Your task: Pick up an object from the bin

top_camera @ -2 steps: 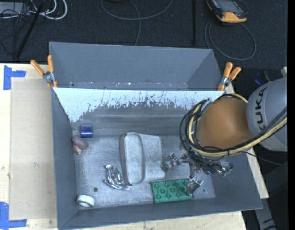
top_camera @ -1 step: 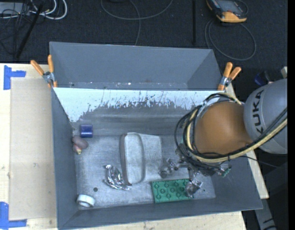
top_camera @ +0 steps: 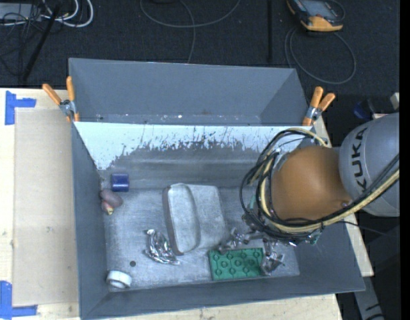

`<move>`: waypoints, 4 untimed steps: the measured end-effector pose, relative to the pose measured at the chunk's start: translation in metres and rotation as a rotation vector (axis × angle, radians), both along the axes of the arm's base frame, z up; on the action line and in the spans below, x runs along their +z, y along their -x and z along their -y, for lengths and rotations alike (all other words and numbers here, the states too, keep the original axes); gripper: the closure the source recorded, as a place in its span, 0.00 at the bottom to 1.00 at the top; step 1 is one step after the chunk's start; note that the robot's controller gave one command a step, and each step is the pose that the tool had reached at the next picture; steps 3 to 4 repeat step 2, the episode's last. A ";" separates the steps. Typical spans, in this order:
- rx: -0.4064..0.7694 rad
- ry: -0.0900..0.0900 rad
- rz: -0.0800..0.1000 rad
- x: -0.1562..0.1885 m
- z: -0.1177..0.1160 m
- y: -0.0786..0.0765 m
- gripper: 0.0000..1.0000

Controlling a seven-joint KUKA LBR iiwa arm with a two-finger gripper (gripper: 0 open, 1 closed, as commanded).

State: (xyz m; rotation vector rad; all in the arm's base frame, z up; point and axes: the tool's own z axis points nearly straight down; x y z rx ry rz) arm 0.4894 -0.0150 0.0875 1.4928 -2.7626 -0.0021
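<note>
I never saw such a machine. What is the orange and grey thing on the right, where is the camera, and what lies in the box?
It is a robot arm; the orange part is its wrist cover. One camera looks down from above. The arm reaches from the right into a grey bin. Its end effector is low beside the right end of a green studded plate. Elsewhere lie a grey flat pack, crumpled foil, a blue block and a white ring. Whether it holds anything cannot be told.

Robotics lab: KUKA-marked arm (top_camera: 375, 169) over a grey metal bin (top_camera: 185, 92); loose cables (top_camera: 81, 9) on dark floor beyond the gripper (top_camera: 269, 253).
</note>
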 end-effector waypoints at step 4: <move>0.015 0.000 0.008 0.145 -0.004 0.005 1.00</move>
